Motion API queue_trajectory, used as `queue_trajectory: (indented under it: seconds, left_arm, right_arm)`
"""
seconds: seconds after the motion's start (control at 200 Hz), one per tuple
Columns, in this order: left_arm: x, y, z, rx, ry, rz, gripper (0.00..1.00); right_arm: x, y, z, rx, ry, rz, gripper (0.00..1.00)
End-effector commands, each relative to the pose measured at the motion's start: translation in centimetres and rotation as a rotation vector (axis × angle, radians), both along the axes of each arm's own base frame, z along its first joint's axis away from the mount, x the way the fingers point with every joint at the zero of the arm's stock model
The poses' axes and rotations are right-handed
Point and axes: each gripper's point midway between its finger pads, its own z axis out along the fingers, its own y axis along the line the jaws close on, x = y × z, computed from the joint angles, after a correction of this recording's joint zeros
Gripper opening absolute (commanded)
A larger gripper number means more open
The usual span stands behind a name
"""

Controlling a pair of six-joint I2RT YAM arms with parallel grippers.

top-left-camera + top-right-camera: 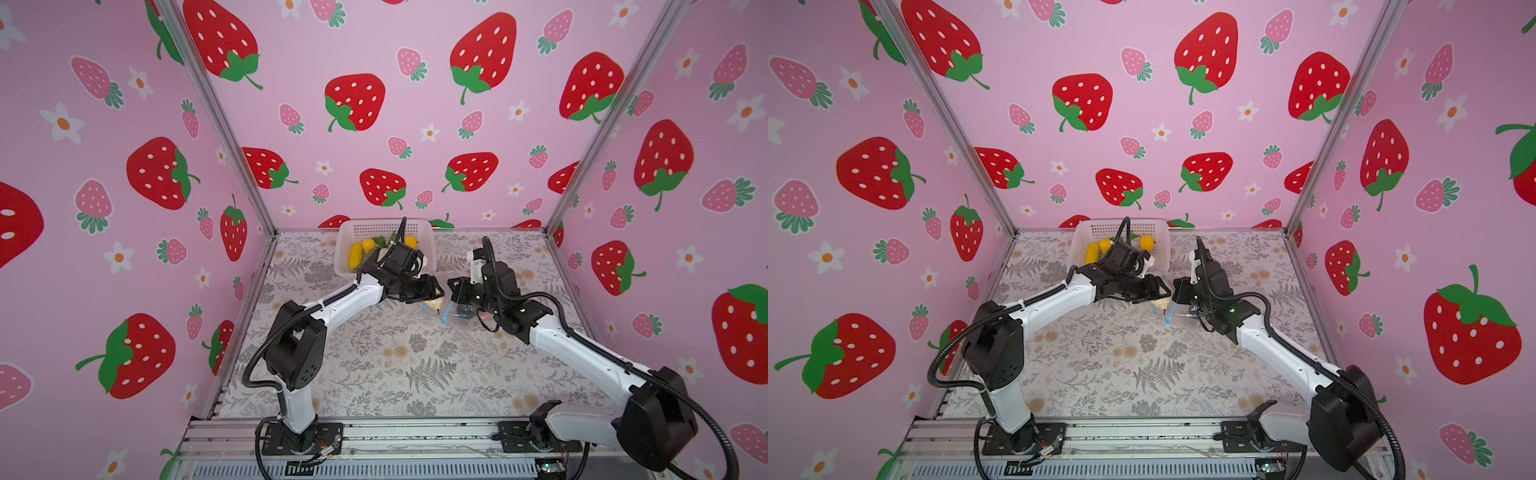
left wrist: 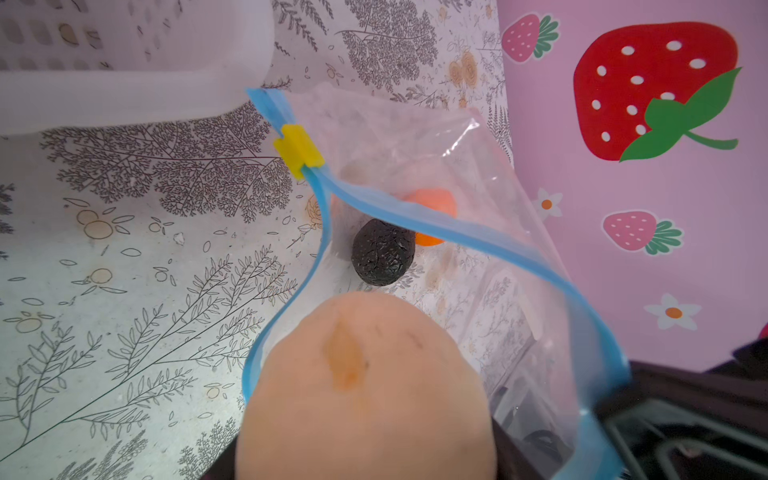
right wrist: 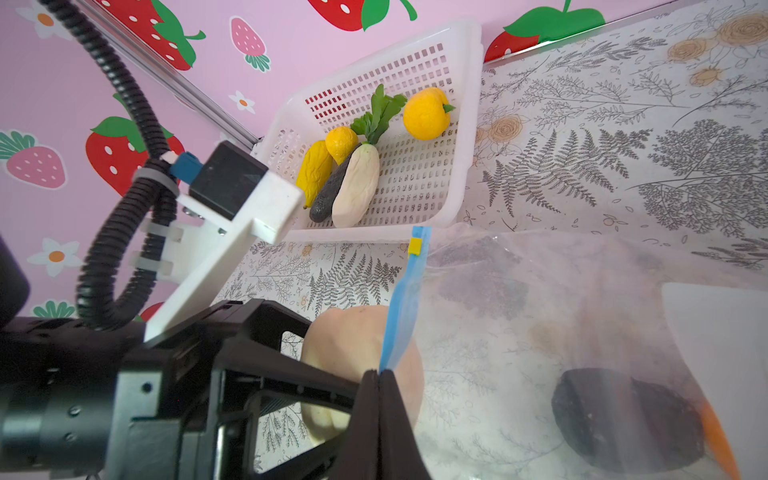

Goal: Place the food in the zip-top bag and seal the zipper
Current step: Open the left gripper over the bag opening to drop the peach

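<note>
Stock on the floral table (image 2: 124,291), itemised.

1. Zip-top bag (image 2: 415,137): clear, crinkly, lying just beside the white mesh basket (image 3: 469,124), mouth gaping.
2. Zipper (image 2: 457,232): light-blue strip, its two lips parted along most of the length, joined only at the yellow slider (image 2: 298,149) near the basket end.
3. Right gripper (image 3: 380,386): fingers pressed together on the zipper, pinching one lip of the mouth and holding it raised.
4. Left gripper (image 1: 437,296): at the bag mouth, apparently clamped on the beige ball (image 2: 365,395); fingers largely hidden behind it in the left wrist view.
5. Beige ball: at the threshold of the mouth, framed by the two blue lips, not yet down among the contents.
6. Inside the bag: dark rough piece (image 2: 383,257) on the floor of the bag, orange piece (image 2: 432,208) touching it on the far side.
7. In the basket: yellow banana (image 3: 314,170), small yellow fruit (image 3: 340,143), dark long piece (image 3: 328,195) and white radish (image 3: 356,183) with green leaves, huddled together; larger yellow fruit (image 3: 426,113) a little apart.
</note>
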Motion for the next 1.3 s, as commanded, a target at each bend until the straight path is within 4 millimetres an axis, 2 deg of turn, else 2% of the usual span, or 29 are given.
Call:
queue_trajectory:
  seconds: [0.0,0.15,0.75,1.04,1.145,1.295]
  left_arm:
    - [0.3,-0.8,1.0,-0.015,-0.031,-0.015,0.48]
    - [0.2,-1.1,0.5,-0.013,-0.025,-0.021,0.51]
    - [0.0,-1.6,0.0,-0.001,-0.026,-0.036,0.78]
    - [-0.2,-1.3,0.2,0.005,-0.032,-0.031,0.79]
    - [-0.2,-0.9,1.0,0.006,-0.053,-0.025,0.79]
    - [-0.1,0.6,3.6,0.012,-0.121,0.003,0.79]
  right_arm:
    - [-0.1,0.2,1.5,0.050,-0.033,0.004,0.05]
    - [-0.1,0.2,1.7,0.050,-0.037,0.005,0.05]
    - [-0.1,0.5,1.8,0.057,-0.035,0.010,0.05]
    - [-0.1,0.5,1.8,0.056,-0.037,0.009,0.05]
    - [-0.1,0.4,1.8,0.054,-0.038,0.004,0.05]
    - [-0.2,0.1,1.7,0.047,-0.040,-0.003,0.05]
